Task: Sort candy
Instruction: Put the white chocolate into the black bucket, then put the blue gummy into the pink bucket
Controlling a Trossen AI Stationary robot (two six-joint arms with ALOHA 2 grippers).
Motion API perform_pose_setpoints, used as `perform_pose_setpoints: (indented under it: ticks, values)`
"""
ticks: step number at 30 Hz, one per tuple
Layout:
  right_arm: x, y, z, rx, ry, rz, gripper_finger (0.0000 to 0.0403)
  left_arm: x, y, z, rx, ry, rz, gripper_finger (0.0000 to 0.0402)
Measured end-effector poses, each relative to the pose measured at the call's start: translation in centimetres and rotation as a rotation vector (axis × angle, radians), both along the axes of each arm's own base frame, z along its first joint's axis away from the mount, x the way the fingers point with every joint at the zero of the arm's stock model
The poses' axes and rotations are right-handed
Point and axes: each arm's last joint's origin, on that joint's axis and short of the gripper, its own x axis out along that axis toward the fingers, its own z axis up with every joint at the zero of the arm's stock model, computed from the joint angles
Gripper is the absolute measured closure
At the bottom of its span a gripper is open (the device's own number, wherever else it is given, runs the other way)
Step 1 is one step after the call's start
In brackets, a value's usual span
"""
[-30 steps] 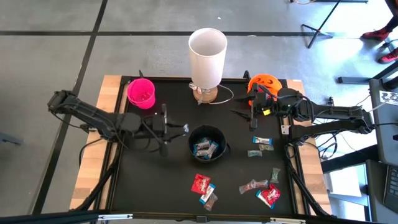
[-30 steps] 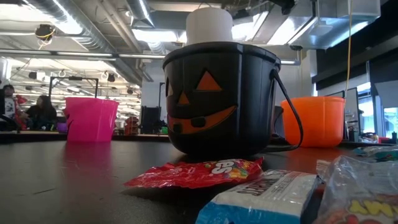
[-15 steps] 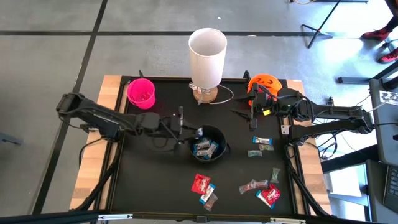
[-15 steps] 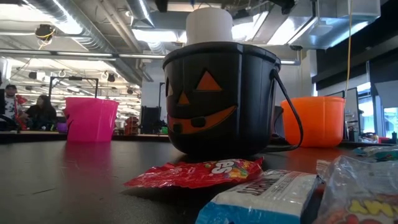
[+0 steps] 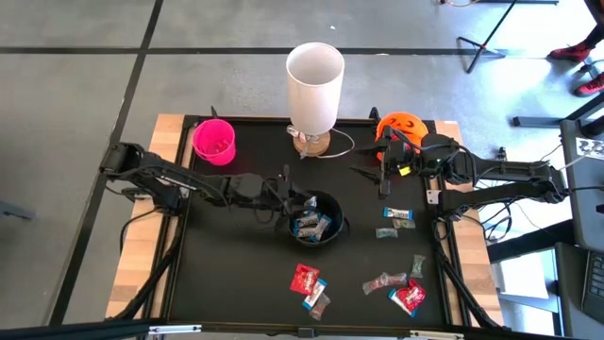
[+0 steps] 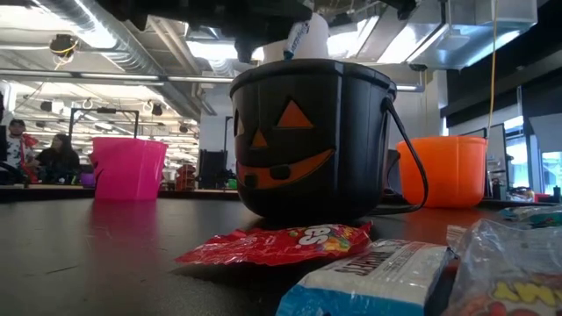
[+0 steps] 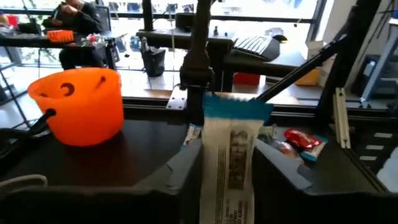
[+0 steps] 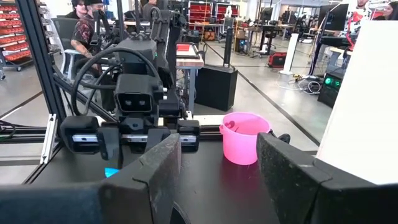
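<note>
My left gripper (image 5: 300, 200) reaches from the table's left over the left rim of the black pumpkin bucket (image 5: 316, 219), shut on a blue-and-white mini bar (image 7: 230, 155). In the low view that bar (image 6: 297, 41) shows slanted just above the bucket (image 6: 312, 140). Several blue-and-white bars lie inside the bucket. Loose candy lies on the black mat: a red packet (image 5: 304, 277), another red one (image 5: 409, 297), a brownish one (image 5: 385, 281) and a blue-and-white bar (image 5: 397, 215). My right gripper (image 5: 382, 179) waits open at the right, beside the orange pumpkin bucket (image 5: 400, 126). My left gripper pinches the mini bar's two long sides (image 7: 214, 168) between its two fingers. The fingers come almost level from the table's left and lie along the bar. Its blue end (image 7: 236, 109) sticks out past the fingertips. The bar is lifted clear, above the black bucket's rim.
A pink cup (image 5: 214, 141) stands at the far left of the mat. A tall white cylinder (image 5: 314, 76) on a wooden base stands at the far middle. Wooden table edges frame the mat. People sit in the room beyond the table.
My left gripper has gone toward the table's right edge and down with the mini bar, from the bare mat left of the black bucket to above the bucket's left rim. It now shows in the low view over the bucket.
</note>
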Motion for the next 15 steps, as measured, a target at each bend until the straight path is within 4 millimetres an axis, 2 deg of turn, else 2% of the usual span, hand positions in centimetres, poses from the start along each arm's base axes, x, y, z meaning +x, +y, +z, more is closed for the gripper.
perform_pose_setpoints:
  ticks: [8, 15]
  values:
    - [0.00, 0.00, 0.00, -0.003, 0.000, 0.000, 0.0194, 0.00, -0.02, 0.05, -0.002, -0.004, -0.011, 0.0213]
    - [-0.36, 0.04, 0.43, -0.009, -0.031, 0.001, 0.0194, -0.56, 0.04, 1.01, 0.002, -0.026, -0.008, 0.0204]
